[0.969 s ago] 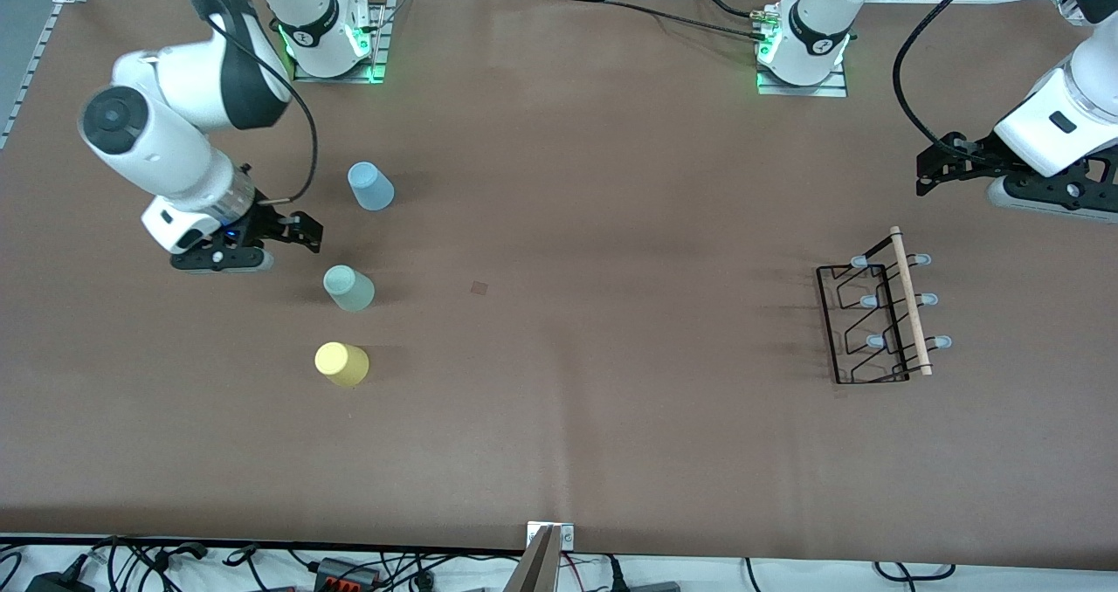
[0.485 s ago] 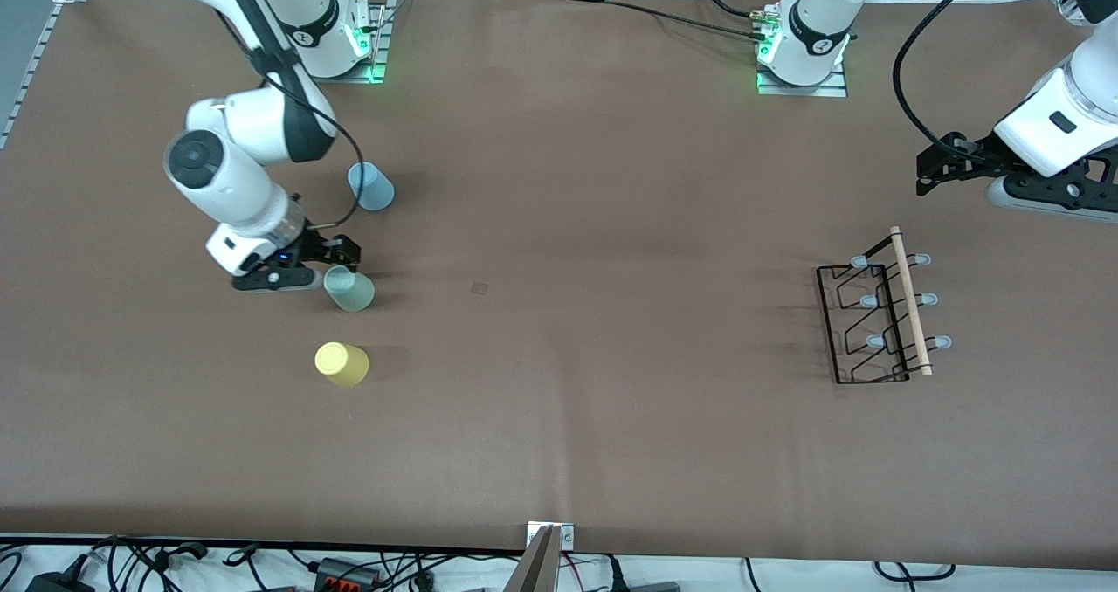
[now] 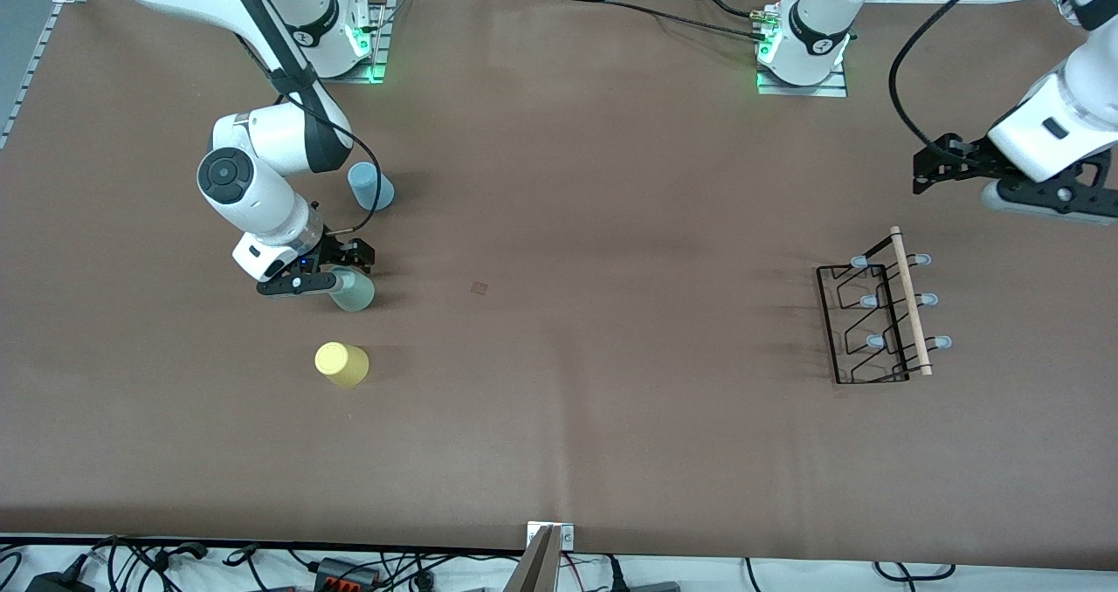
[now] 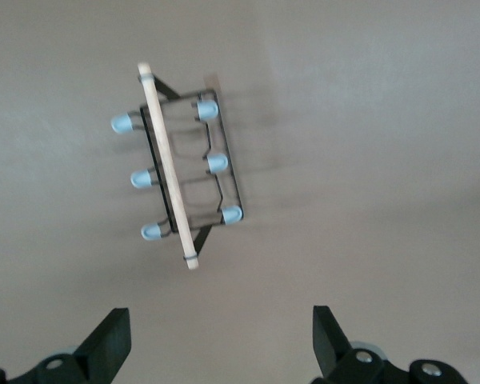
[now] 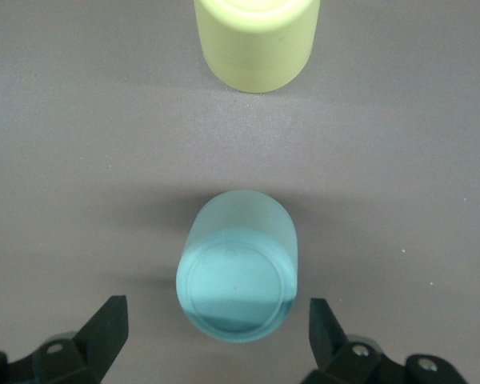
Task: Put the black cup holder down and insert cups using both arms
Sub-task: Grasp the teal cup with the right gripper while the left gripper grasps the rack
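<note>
Your right gripper brackets the green cup, fingers apart, ready to grasp; your left gripper hangs over the rack, fingers apart.

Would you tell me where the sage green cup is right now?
The sage green cup stands toward the right arm's end of the table, between the blue cup and the nearer yellow cup, with the right gripper open over it.

Table: plain brown. 3 cups: light blue cup, pale sage green cup, yellow cup, all unpatterned. Cup holder: black wire, light wooden rod, 6 grey-blue tips. My arms: white with black bands; my left gripper and right gripper: black.
</note>
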Action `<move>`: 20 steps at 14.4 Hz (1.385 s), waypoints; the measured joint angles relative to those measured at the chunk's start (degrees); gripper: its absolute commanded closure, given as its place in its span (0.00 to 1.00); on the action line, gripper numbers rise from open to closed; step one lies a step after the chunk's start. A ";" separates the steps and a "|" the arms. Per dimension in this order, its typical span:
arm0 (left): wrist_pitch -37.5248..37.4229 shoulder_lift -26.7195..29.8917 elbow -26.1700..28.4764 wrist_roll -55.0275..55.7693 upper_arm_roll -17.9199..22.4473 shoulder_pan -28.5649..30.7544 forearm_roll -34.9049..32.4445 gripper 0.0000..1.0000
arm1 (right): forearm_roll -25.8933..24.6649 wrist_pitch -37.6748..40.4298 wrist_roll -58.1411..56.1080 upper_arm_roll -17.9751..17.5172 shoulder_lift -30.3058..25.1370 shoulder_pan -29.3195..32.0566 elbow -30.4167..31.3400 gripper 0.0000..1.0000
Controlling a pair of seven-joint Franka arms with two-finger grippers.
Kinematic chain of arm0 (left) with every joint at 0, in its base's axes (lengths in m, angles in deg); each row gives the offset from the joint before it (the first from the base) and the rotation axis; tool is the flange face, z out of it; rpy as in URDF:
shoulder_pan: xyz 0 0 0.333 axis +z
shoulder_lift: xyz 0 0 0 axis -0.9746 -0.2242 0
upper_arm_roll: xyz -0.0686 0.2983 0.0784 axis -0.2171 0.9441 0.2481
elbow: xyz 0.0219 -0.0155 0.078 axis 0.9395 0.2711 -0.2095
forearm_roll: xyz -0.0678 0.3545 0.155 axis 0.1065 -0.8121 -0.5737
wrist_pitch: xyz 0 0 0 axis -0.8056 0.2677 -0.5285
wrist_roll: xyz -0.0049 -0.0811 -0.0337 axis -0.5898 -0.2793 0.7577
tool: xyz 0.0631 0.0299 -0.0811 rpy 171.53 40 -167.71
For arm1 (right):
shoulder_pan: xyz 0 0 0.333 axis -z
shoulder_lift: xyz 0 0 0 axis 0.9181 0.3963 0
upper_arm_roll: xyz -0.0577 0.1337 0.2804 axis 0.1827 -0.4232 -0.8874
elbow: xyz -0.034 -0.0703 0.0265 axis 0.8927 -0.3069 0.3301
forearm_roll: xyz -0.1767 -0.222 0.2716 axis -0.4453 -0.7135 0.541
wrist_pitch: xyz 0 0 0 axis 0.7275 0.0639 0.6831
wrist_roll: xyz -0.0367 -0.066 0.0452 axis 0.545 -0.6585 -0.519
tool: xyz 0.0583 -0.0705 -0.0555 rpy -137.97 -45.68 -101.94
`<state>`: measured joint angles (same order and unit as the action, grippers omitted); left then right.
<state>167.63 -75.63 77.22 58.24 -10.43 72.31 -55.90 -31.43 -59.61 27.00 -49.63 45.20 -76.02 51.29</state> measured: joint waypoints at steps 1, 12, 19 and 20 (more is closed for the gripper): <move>-0.41 -1.59 -0.11 0.00 0.12 0.17 0.00 0.00 | 0.00 -0.74 0.00 0.04 0.32 0.03 0.14 0.00; 15.52 -18.64 0.36 -0.24 0.58 6.87 -0.01 0.21 | -0.03 -4.00 -0.17 0.29 2.43 0.77 0.19 1.00; 24.00 -19.50 6.98 -0.24 0.60 7.15 -0.01 0.93 | -2.32 16.32 -0.34 0.29 -6.20 1.00 -8.16 1.00; 24.01 -19.50 7.03 -0.24 0.59 7.15 -0.01 0.99 | -2.62 19.84 -0.35 0.29 -8.14 0.99 -9.46 1.00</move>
<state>191.64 -95.13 84.25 58.00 -9.84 79.46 -55.90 -34.05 -39.76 26.65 -49.35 37.06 -75.03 41.83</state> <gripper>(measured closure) 0.692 0.339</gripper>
